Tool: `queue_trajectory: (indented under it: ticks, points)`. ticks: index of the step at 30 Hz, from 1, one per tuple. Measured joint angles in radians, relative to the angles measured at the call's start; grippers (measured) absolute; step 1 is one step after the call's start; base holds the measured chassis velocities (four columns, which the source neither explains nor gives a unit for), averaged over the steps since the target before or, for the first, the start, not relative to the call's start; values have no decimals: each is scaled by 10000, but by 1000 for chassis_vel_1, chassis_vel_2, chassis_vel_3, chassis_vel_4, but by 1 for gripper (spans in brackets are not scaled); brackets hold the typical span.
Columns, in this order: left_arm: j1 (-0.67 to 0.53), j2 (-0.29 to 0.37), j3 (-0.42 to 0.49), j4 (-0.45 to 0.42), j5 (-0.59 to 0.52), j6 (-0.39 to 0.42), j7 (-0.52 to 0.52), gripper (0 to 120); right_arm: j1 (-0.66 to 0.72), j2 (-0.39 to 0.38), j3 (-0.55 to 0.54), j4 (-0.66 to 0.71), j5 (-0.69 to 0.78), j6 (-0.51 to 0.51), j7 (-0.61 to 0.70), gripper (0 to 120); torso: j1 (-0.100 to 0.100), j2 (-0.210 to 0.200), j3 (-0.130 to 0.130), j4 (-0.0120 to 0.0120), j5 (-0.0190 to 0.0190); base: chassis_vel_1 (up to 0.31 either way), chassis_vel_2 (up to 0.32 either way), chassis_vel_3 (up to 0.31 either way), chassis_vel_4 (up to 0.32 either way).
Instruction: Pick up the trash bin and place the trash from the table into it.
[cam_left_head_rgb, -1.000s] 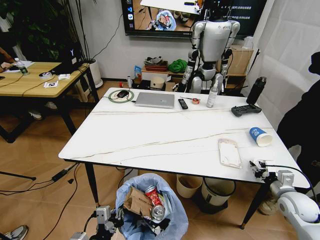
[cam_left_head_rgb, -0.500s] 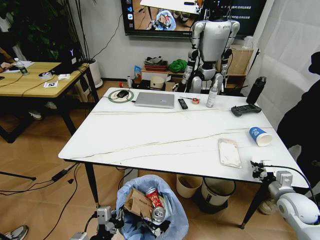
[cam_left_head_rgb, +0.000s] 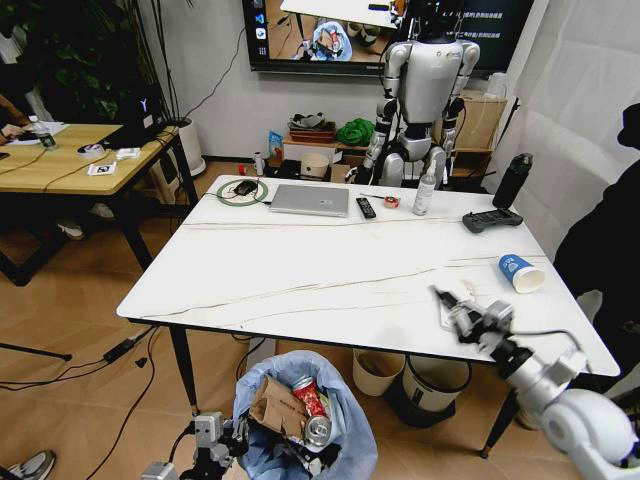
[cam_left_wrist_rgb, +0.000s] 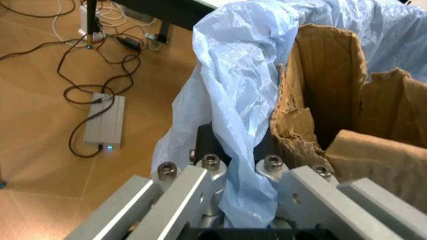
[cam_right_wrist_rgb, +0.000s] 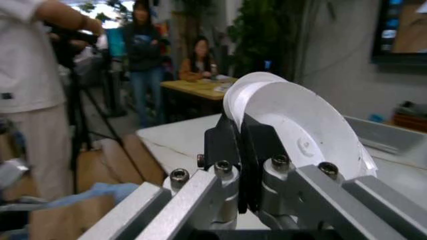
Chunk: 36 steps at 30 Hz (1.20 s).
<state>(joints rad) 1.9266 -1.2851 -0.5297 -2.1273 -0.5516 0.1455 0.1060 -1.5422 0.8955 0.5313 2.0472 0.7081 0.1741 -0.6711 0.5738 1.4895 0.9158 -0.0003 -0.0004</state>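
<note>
The trash bin (cam_left_head_rgb: 300, 420), lined with a crinkly light-blue bag, hangs low in front of the white marble-look table (cam_left_head_rgb: 300, 270). My left gripper (cam_left_head_rgb: 215, 440) is shut on the bin's rim and bag (cam_left_wrist_rgb: 233, 145). Torn cardboard (cam_left_wrist_rgb: 333, 100) and a crushed red can (cam_left_head_rgb: 305, 392) lie inside the bin. My right gripper (cam_left_head_rgb: 470, 318) hovers above the table's front right part, shut on a white disc (cam_right_wrist_rgb: 300, 125). Under it the clear plastic package (cam_left_head_rgb: 447, 320) lies partly hidden. A blue paper cup (cam_left_head_rgb: 520, 272) lies on its side farther right.
At the table's far edge sit a laptop (cam_left_head_rgb: 310, 200), a remote (cam_left_head_rgb: 366, 207), a spray bottle (cam_left_head_rgb: 424, 192), a game controller (cam_left_head_rgb: 490, 220) and a black bottle (cam_left_head_rgb: 512, 180). A cream bin (cam_left_head_rgb: 378, 370) and a grey-black bin (cam_left_head_rgb: 437, 382) stand under the table. A wooden desk (cam_left_head_rgb: 70, 155) stands left.
My right gripper has moved from the table's front right edge leftward over the tabletop, above the plastic package, still holding the white disc. The bin and left gripper have stayed put.
</note>
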Motion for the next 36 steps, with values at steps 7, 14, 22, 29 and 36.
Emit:
queue_trajectory:
  ticks: [7,14,22,29,36]
  points:
    - [275,0,-241,-61,-108,28,-14,0,368,-61,-1125,-118,224,129,-1444,0,0,-1,0,3,4,0,0,0,0]
    - [197,-161,-124,-188,-66,56,-39,0,496,-65,-1677,-358,195,474,-2104,0,0,0,0,2,4,0,0,0,0]
    - [109,160,296,-465,-62,88,-60,0,159,-401,-1859,-481,-237,737,-2335,0,0,0,0,0,3,0,0,0,0]
    - [112,96,458,-539,69,124,-61,0,275,-639,-2594,-455,-567,789,-2528,0,0,0,0,0,3,0,0,0,0]
    - [153,-122,500,-490,119,132,-58,0,978,-805,-3630,-743,-396,785,-2475,0,0,-1,0,2,4,0,0,0,0]
